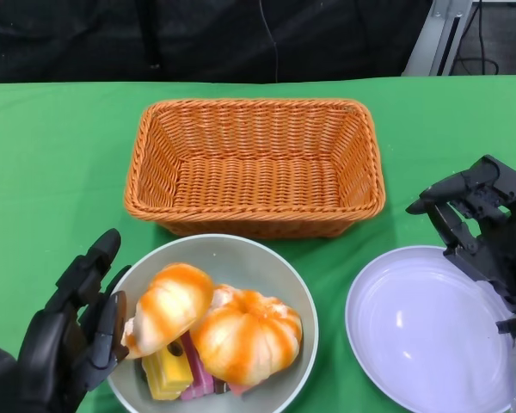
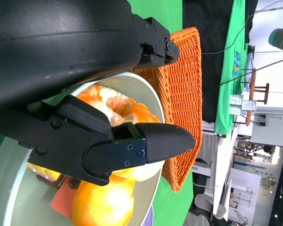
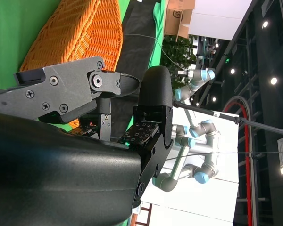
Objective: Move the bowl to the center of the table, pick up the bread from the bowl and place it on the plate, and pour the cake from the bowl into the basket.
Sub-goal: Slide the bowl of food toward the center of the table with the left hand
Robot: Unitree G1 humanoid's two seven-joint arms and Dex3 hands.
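Left hand open at the smooth grey bowl lower left, right hand spread empty beside the woven basket.

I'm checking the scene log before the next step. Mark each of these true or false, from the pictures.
1. The basket holds cake. False: it holds nothing.
2. Two orange-and-white breads lie in the bowl. True.
3. The plate carries a bread. False: it is bare.
4. The left robot hand is at the bowl's rim. True.
5. The right robot hand holds the plate. False: it holds nothing, fingers apart.
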